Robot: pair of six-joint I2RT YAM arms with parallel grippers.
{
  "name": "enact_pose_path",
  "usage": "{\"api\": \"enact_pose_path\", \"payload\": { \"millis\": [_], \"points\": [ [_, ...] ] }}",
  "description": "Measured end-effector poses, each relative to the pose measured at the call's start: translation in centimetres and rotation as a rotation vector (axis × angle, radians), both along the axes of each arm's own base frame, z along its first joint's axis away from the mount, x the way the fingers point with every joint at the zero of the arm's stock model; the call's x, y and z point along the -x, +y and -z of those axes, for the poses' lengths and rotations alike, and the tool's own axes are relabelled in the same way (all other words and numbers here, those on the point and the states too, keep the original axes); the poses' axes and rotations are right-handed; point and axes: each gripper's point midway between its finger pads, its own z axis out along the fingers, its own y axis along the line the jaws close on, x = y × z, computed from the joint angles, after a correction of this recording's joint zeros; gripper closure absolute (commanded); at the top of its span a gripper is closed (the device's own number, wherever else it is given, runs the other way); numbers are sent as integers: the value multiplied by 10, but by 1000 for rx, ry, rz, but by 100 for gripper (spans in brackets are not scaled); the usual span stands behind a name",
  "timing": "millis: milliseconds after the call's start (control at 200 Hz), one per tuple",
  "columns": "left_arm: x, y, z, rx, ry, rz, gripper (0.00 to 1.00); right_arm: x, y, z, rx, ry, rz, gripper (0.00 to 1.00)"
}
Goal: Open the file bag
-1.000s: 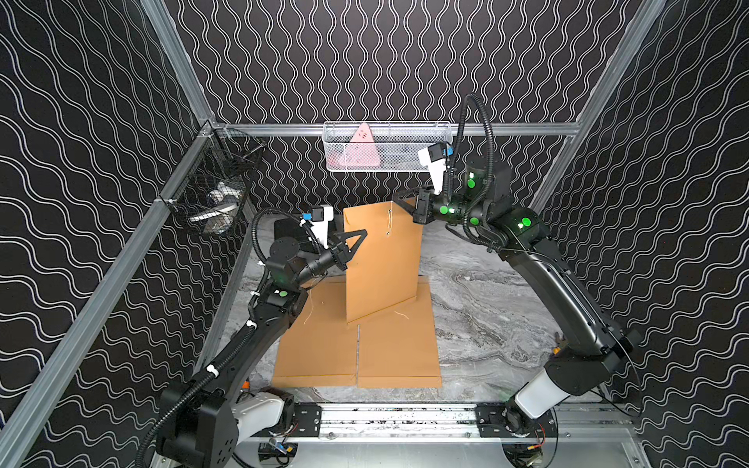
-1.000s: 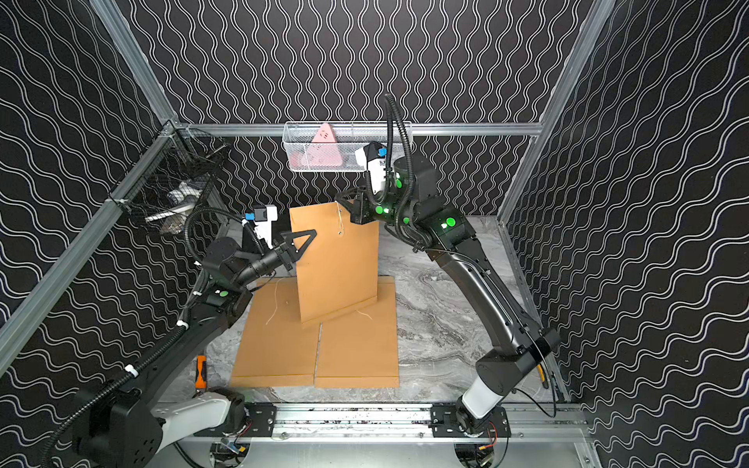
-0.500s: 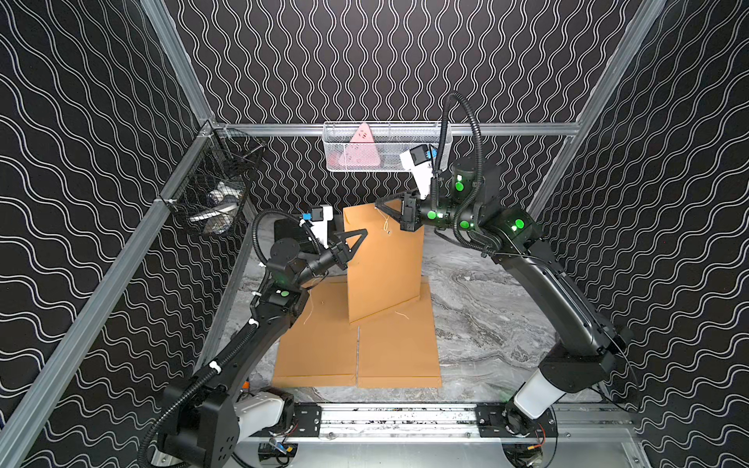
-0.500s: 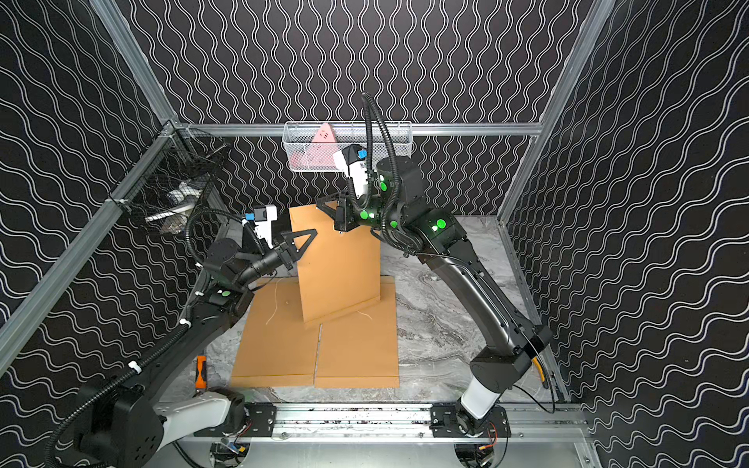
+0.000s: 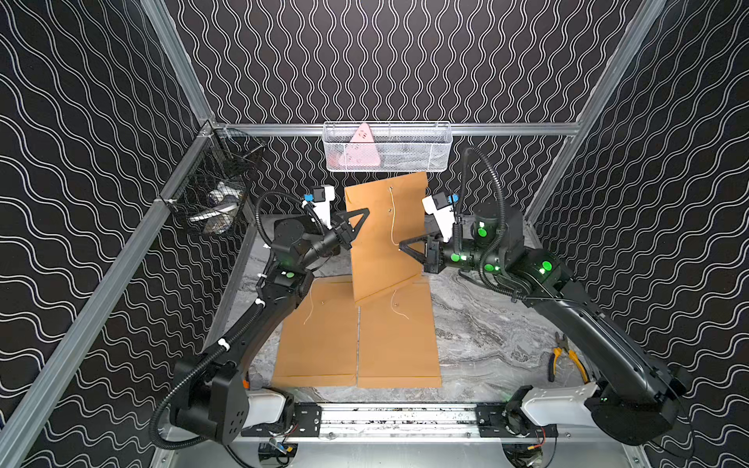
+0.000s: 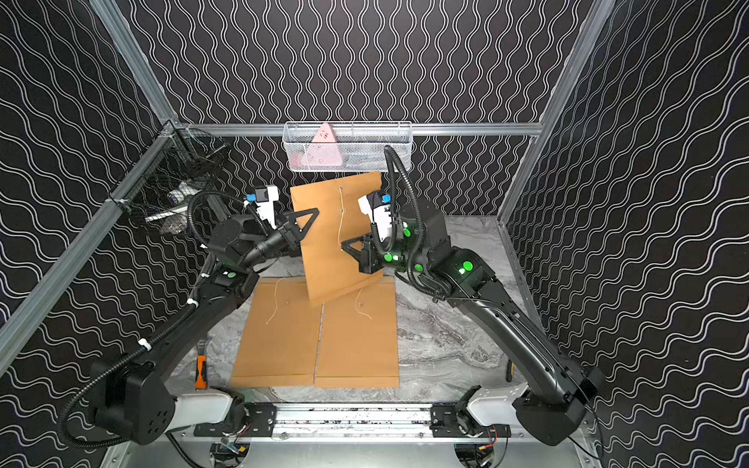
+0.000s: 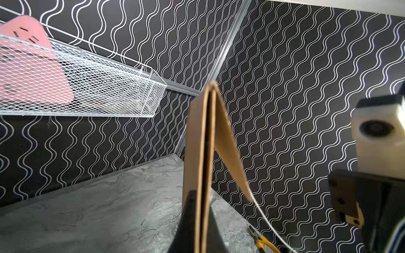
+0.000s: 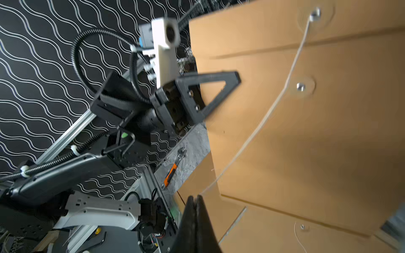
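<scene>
A brown file bag [image 5: 381, 259] [image 6: 328, 259] stands upright over the table. My left gripper [image 5: 367, 211] [image 7: 202, 203] is shut on its left edge, one finger on each face. The bag's top flap [image 7: 228, 142] stands slightly off the body. A white string [image 5: 392, 219] [image 8: 263, 122] runs from the flap's button [image 8: 315, 13] past the lower button [image 8: 301, 86] down to my right gripper [image 5: 401, 246] [image 8: 195, 197]. That gripper is shut on the string's end, just in front of the bag's face.
Two more brown file bags [image 5: 320, 328] [image 5: 399, 336] lie flat side by side below the held one. A white wire basket [image 5: 405, 150] with a pink triangle hangs on the back wall. A black basket [image 5: 215, 194] is at left. Yellow pliers [image 5: 565, 356] and an orange tool [image 6: 200, 370] lie near the table's sides.
My right gripper has come down from the bag's top edge to the middle of its face, drawing the string out straight. The left gripper and the bag have moved up a little.
</scene>
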Motion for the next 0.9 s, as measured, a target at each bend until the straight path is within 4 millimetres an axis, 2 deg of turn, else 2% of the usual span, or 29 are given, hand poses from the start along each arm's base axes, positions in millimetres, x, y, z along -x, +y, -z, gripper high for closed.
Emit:
{"api": "enact_pose_path", "payload": {
  "millis": [170,265,365,480,606,776,901],
  "points": [
    [-9,-2,-13,-10,-40,-4,100,6,-16,47,60,72,53,62],
    [-6,-4,-23,-12,-71,10,100,8,-27,67,93,85,93,53],
    [0,-6,-32,-25,-114,29,100,4,-39,77,110,77,146,45],
    [12,-4,-41,-31,-147,37,100,-9,-51,75,99,55,201,39],
    [30,-4,-49,-41,-187,56,100,-34,-71,66,61,23,277,35],
    [45,-5,-43,-49,-186,86,100,-69,-106,57,-16,-14,361,30],
    [53,-6,-38,-47,-177,114,100,-84,-110,45,-72,-54,349,29]
  ]
}}
